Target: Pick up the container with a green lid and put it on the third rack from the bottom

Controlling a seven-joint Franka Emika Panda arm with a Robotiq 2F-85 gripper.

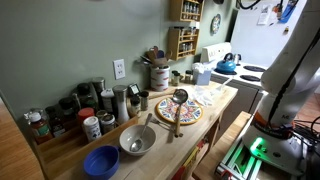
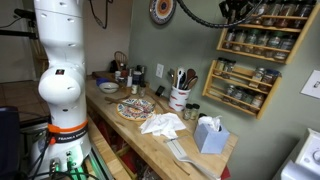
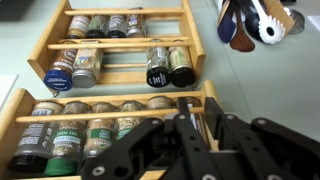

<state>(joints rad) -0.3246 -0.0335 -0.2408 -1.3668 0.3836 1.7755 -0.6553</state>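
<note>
The brown wooden spice rack point(image 3: 120, 47) fills the wrist view, with several narrow tiers lined with small jars. Two black-lidded jars point(image 3: 168, 68) stand on a middle tier. Jars with green labels point(image 3: 62, 140) stand on the tier nearest me point(image 3: 110, 112). I cannot pick out a container with a green lid. My gripper point(image 3: 198, 120) hangs close in front of the nearest tier's right end, fingers nearly together with nothing visible between them. In an exterior view the gripper point(image 2: 236, 10) is up by the wall rack point(image 2: 246, 92). The rack also shows in an exterior view point(image 1: 183, 40).
A wooden counter point(image 1: 205, 115) holds a patterned plate point(image 1: 178, 110) with a ladle, a metal bowl point(image 1: 137, 140), a blue bowl point(image 1: 101, 160) and a row of jars point(image 1: 75, 112) by the wall. A utensil crock point(image 2: 180, 97), tissue box point(image 2: 210, 134) and white stove point(image 1: 240, 75) stand nearby.
</note>
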